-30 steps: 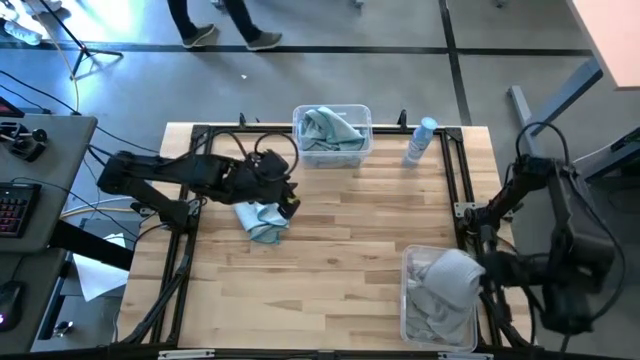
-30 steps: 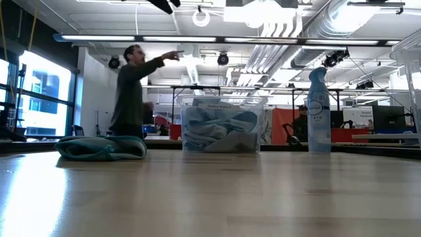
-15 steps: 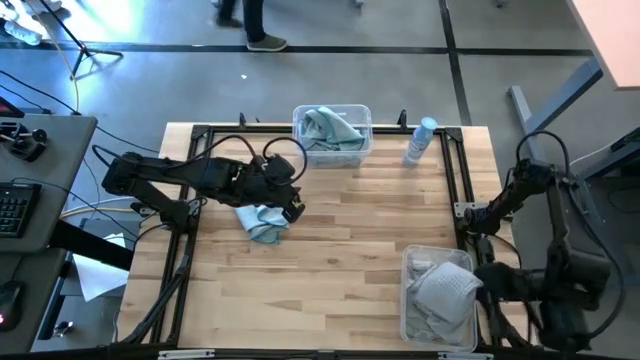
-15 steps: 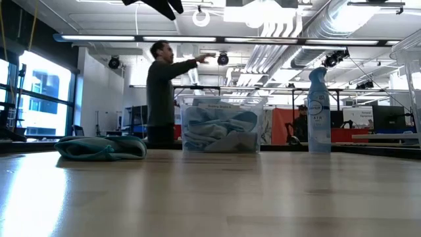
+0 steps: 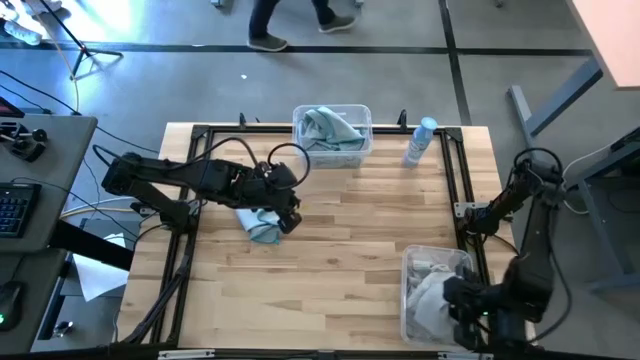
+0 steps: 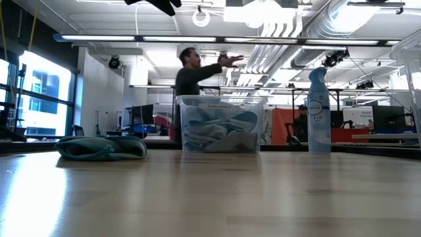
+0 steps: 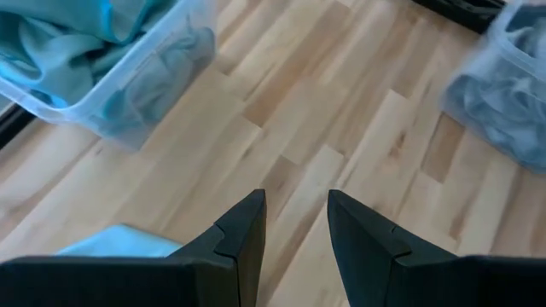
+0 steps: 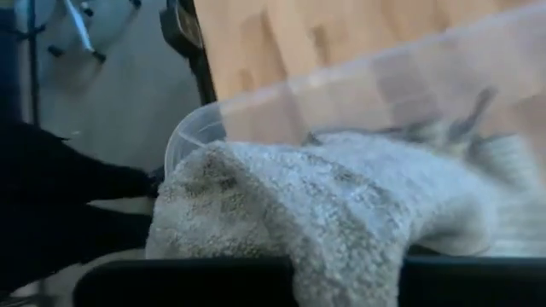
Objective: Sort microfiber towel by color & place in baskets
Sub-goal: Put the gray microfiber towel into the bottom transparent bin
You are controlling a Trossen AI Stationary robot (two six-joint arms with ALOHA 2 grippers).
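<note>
One white-blue spray bottle [image 6: 319,109], label unreadable

The left arm reaches in from the tabletop's left edge, its left gripper [image 5: 287,212] over the left-centre with fingers [image 7: 245,228] slightly parted. The right gripper [image 5: 462,305] sits low at the front right corner, arm folded.

Even overhead light falls on the wooden surface [image 5: 350,240], with only soft, short shadows under the arms. In the low view, ceiling strip lights [image 6: 223,38] glare white and the window [image 6: 39,92] burns out; the near boards are out of focus and a person [image 6: 194,79] is motion-blurred. The right wrist view is smeared, the grey towel [image 8: 341,213] too close. The left wrist view is soft.
</note>
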